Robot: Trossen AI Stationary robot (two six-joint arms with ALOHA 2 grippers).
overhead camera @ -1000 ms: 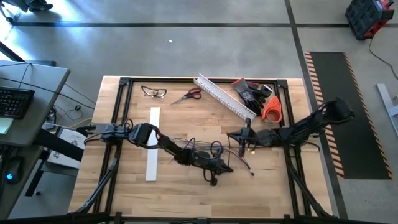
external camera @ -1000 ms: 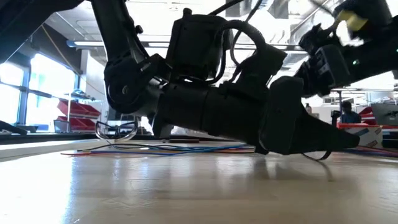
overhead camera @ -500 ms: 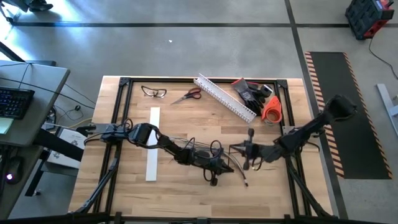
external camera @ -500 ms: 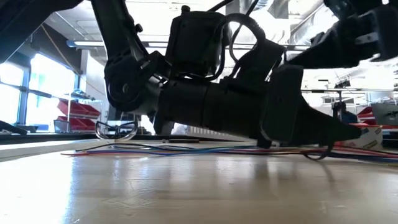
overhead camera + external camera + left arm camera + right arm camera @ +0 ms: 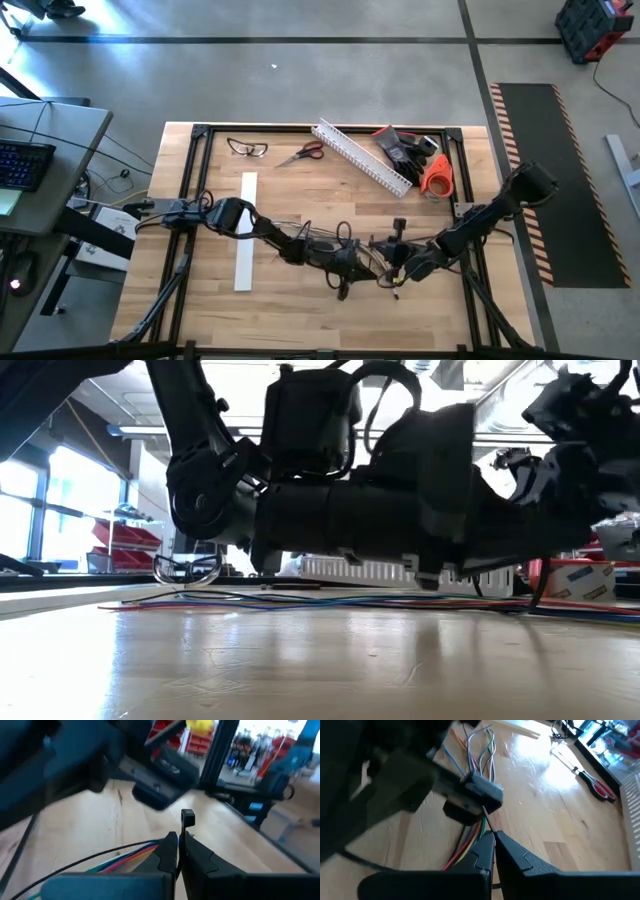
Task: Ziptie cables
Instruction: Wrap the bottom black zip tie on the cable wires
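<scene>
The cables point(image 5: 312, 238), thin grey, blue, red and green wires, lie on the wooden table and run under my left gripper point(image 5: 178, 840); they also show in the right wrist view as cables point(image 5: 481, 750). My left gripper point(image 5: 368, 268) lies low and level at the table's middle, shut on a thin dark ziptie point(image 5: 187, 817). My right gripper point(image 5: 493, 839) has come in from the right and stands shut close against the left one, right gripper point(image 5: 393, 272), with a thin dark strip at its tips. My left gripper pinches the ziptie between its two fingertips, just below its square head point(image 5: 187, 814), which sticks up past the tips. The fingers lie level, coming from the table's left. The cables point(image 5: 125, 857) pass beside these fingers; whether they are gripped too I cannot tell. My right gripper pinches a thin dark strip point(image 5: 486, 822) at its fingertips. The strip runs from them to my left gripper's tips point(image 5: 476, 792). The fingers slant down, coming from the table's right.
At the back stand a white slotted channel point(image 5: 362, 158), red-handled scissors point(image 5: 302, 153), glasses point(image 5: 247, 148), dark gloves point(image 5: 405, 148) and an orange roll point(image 5: 437, 176). A white strip point(image 5: 245, 232) lies at the left. A black frame point(image 5: 190, 200) runs round the table.
My right gripper has gone toward the table's near edge, toward my left gripper, and has sunk and tipped downward, staying shut with the thin strip. My left gripper has risen slightly and rolled a little about its own line.
</scene>
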